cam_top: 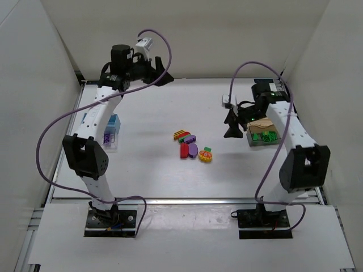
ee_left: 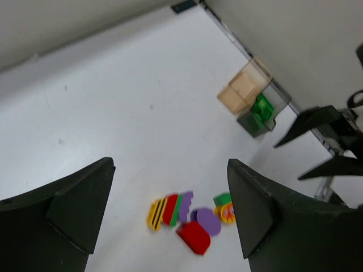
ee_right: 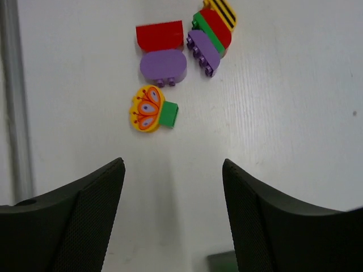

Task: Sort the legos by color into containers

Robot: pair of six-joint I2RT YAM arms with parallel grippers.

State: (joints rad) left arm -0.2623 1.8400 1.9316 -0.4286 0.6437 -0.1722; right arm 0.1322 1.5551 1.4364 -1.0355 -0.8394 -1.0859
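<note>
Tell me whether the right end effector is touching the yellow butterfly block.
Apart. The right wrist view shows bare table between the right end effector and the yellow butterfly block lying ahead of it.

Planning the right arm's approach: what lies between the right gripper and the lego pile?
Nothing; bare table separates right gripper and lego pile, per the right wrist view.

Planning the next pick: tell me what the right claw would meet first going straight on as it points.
The right claw would probably meet the white table first, just short of the yellow butterfly-print lego; depth is unclear.
</note>
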